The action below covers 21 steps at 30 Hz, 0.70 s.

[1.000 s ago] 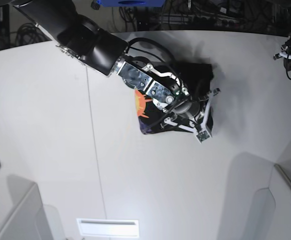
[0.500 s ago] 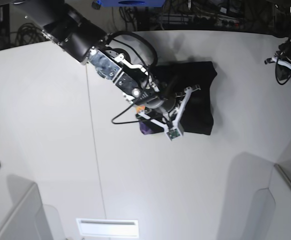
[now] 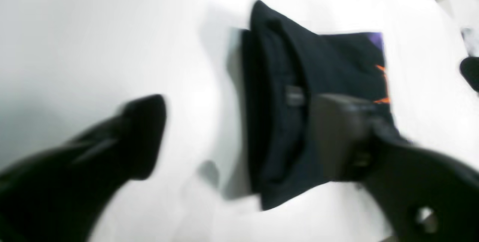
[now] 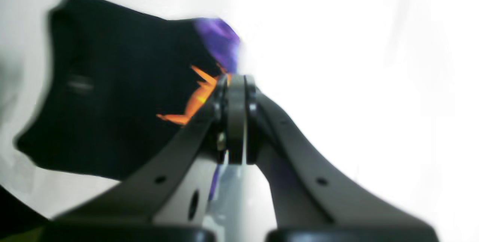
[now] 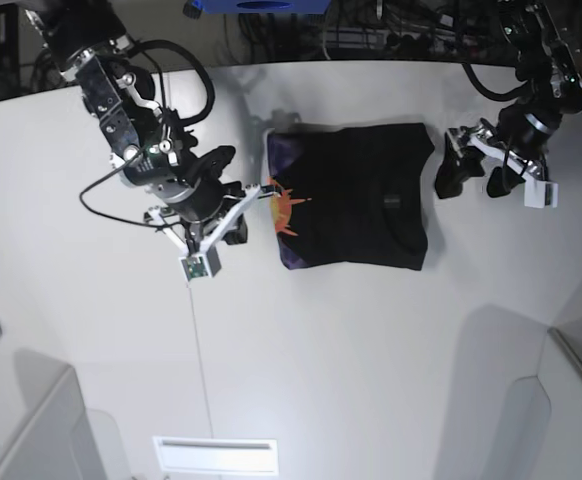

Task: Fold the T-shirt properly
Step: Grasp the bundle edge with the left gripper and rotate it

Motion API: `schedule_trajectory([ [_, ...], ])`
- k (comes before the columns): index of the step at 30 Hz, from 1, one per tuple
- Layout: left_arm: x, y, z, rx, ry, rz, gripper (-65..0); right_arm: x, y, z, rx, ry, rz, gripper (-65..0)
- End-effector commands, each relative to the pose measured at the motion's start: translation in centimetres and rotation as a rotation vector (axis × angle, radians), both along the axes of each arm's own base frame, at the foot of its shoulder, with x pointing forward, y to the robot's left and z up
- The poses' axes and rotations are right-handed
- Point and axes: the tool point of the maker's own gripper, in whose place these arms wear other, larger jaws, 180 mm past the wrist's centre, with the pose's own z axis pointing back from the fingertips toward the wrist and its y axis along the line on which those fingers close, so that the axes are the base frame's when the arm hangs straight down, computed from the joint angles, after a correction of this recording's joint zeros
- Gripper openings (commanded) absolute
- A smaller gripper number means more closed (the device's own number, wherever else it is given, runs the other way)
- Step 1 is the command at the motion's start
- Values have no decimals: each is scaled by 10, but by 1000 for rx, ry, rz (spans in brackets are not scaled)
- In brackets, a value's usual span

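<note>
The T-shirt (image 5: 356,198) lies folded into a compact, roughly square packet on the white counter (image 5: 371,360), in the upper middle of the base view. The orange and purple print shows along its left edge, and a small label sits near its right side. In the left wrist view the near edge shows several stacked layers, with the top layer bulging slightly rather than lying flat.

Right claw (image 5: 236,222): seen just left of the packet's printed edge. In the right wrist view its fingers are pressed together; whether a sliver of cloth sits between the tips cannot be told through the blur.

Left claw (image 5: 466,170): at the upper right of the base view, just off the packet's right edge, fingers spread wide and holding nothing. In its own view one finger hangs over bare counter and the other over the cloth.

Risks, as judged from this arrangement: if the right claw pulls away while any hem is caught, the printed edge would drag and the top fold would open. A low sweep by the spread left claw could snag the loose upper layer and skew the stack.
</note>
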Motion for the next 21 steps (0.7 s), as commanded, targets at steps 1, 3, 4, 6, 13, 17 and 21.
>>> schedule_trajectory([
  [1,10,-8,8,-26,-43,-13,0,7,-4,11,9,-47,-11,-650],
  [3,16,-20,-1,-63,-26,-35,0,4,-10,6,2,-36,-28,-650],
  [4,19,-24,-8,-82,-11,-42,0,3,-11,6,5,-41,-34,-650],
  [6,24,-30,-21,-118,21,-46,0,2,-16,5,12,-58,-56,-650],
  [13,38,-35,-61,-218,168,46,0,-2,-32,2,9,-90,-38,-650],
  [17,40,-48,-74,-212,211,11,0,-4,-44,0,8,-99,-70,-650],
  [21,32,-49,-90,-121,259,-16,-173,-7,-60,-4,-2,-88,-112,-650],
])
